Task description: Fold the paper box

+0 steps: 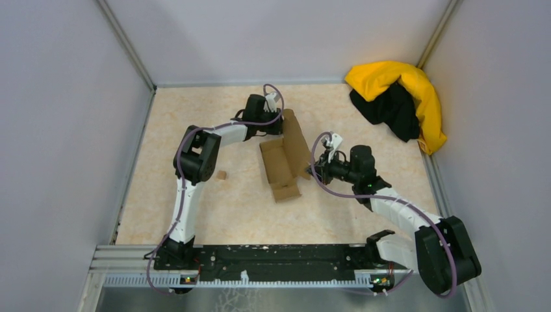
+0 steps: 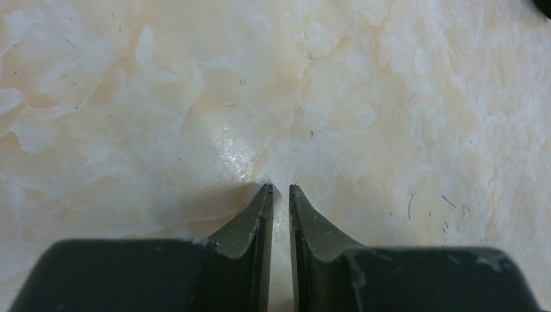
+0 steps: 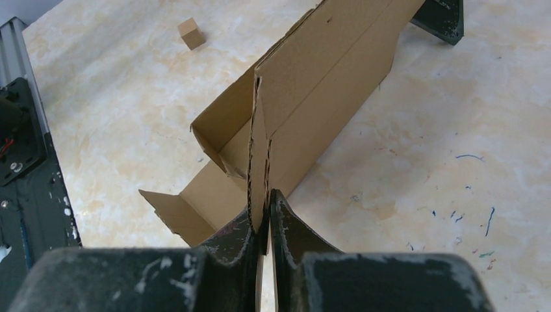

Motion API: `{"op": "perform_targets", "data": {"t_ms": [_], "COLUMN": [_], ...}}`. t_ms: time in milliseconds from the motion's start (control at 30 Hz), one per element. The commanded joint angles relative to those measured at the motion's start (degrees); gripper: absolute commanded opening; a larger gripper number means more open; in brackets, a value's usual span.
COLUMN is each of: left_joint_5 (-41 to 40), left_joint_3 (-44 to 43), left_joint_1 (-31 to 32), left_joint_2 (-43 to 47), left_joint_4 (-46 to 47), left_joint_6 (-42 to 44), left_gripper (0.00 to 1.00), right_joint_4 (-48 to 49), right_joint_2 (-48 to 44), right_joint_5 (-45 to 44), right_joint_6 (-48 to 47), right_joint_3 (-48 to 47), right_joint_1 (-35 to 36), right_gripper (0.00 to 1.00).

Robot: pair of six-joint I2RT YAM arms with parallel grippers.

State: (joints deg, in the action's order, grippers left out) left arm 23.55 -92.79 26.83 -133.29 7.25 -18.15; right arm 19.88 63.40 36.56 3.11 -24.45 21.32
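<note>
Centre of top view: paper box (image 1: 284, 159) half-formed. Your right tool (image 3: 263, 205) pinches its upright flap; left tool (image 2: 281, 188) pressed together, empty (table (image 2: 390, 97) under it). Tug sideways: thin grip may slip, box may drag.

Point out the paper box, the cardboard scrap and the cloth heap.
paper box (image 1: 276, 161): top view, inner floor.
cardboard scrap (image 1: 221, 175): top view, its middle.
cloth heap (image 1: 396, 75): top view, yellow part.

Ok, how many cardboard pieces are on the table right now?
2. The half-folded box lies in the middle, one wall pinched by the right claw; a tiny scrap lies to its left, beside the left arm. The cloth heap could hide more.
</note>
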Motion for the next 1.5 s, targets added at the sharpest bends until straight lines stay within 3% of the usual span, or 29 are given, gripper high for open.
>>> {"op": "perform_targets", "data": {"t_ms": [0,100,233,400,500,600,733,767,800,900,1033,1300,1467], "left_joint_5": [0.9,0.8,0.5,-0.5,-1.1,-1.6,-1.7,-1.9,-2.0,-2.3,-3.0,-4.0,-4.8], "left_joint_3": [-0.4,-0.1,0.5,2.0,3.8,6.0,8.5,9.1,9.7,11.3,11.9,14.5,18.2], "left_joint_1": [-0.4,-0.3,-0.4,-0.3,-0.4,-0.5,-0.7,-0.7,-0.8,-0.8,-0.8,-0.8,-0.9], "left_joint_2": [-1.9,-1.8,-1.4,-0.4,0.6,1.8,3.4,3.7,4.1,5.0,5.2,7.0,9.6], "left_joint_4": [-2.0,-2.1,-2.0,-1.9,-1.8,-1.3,-0.9,-0.9,-0.8,-0.4,-1.0,-0.9,-0.3], "left_joint_6": [1.2,1.4,1.6,1.8,2.1,2.0,1.7,1.7,1.6,1.3,1.1,0.1,-1.2], "left_gripper": [0.21,0.21,0.21,0.21,0.21,0.21,0.21,0.21,0.21,0.21,0.21,0.21,0.21], "right_joint_4": [3.2,2.1,-0.9,-2.2,-1.9,-2.6,-3.2,-4.2,-5.9,-12.6,-27.7,-43.3,-47.7], "right_joint_2": [-0.6,-0.4,0.5,1.7,3.6,5.3,4.4,3.7,2.9,0.2,-3.9,-14.6,-15.8], "right_joint_5": [2.8,0.9,-6.8,-16.1,-18.9,-22.5,-28.3,-31.2,-34.2,-43.4,-49.2,-49.0,-44.5], "right_joint_6": [-2.7,-3.6,-4.5,-5.3,-6.2,-6.2,-1.1,0.7,2.3,8.0,14.3,20.3,28.9], "right_joint_3": [-2.4,-2.8,-4.4,-6.5,-8.1,-10.4,-12.3,-12.9,-13.9,-16.8,-21.2,-21.1,-16.6], "right_joint_1": [0.8,0.8,0.8,0.8,0.8,0.4,-0.7,-0.7,-0.8,-1.3,-2.1,-2.6,-2.7], "right_gripper": [0.06,0.06,0.19,0.25,0.42,0.49,0.58,0.68,0.71,0.73,0.73,0.72,0.65]}}
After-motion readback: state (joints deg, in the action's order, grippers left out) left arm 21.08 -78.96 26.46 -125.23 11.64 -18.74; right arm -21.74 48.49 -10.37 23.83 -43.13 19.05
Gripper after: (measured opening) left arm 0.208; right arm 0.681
